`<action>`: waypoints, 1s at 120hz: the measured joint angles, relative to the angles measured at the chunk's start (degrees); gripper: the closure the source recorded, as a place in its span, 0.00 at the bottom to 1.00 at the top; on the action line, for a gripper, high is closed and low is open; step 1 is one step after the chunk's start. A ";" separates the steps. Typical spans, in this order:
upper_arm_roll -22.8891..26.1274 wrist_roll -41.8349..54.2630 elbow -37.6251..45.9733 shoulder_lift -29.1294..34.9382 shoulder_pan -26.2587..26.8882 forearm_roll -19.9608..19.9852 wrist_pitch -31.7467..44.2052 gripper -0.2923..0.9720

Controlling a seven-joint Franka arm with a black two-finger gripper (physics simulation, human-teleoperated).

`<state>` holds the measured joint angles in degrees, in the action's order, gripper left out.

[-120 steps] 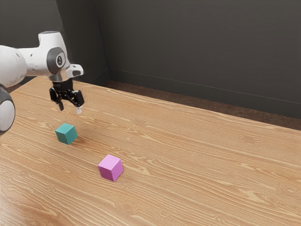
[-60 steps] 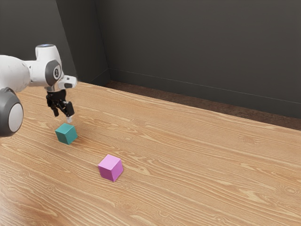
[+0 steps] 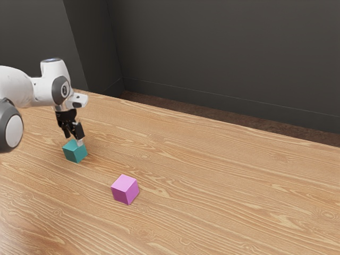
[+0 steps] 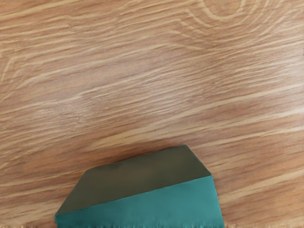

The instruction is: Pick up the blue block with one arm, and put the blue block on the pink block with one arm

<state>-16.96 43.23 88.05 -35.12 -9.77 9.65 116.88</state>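
The blue block (image 3: 75, 152), teal in colour, sits on the wooden table (image 3: 223, 175) toward the exterior view's left. My gripper (image 3: 74, 139) hangs right over it, open, its fingertips just at the block's top edge and not closed on it. In the wrist view the same block (image 4: 142, 197) lies directly under my hand, one shaded face and one bright teal face showing. The pink block (image 3: 125, 189) rests on the table, nearer the camera and to the exterior view's right of the blue block, well apart from it.
Dark walls (image 3: 212, 48) stand behind the table's far edge. Bare wood stretches across the exterior view's right and around both blocks.
My hand has moved toward the exterior view's left and come down, from well above the table to just over the blue block. Neither block has moved.
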 joint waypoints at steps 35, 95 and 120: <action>0.00 -1.78 1.52 -0.41 -0.33 0.16 2.15 0.23; 0.00 -4.27 3.97 -0.93 -0.03 1.87 3.96 0.32; 0.00 -5.02 3.99 -0.95 -0.07 2.19 4.27 0.46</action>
<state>-16.96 38.21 92.04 -36.08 -9.84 11.84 121.15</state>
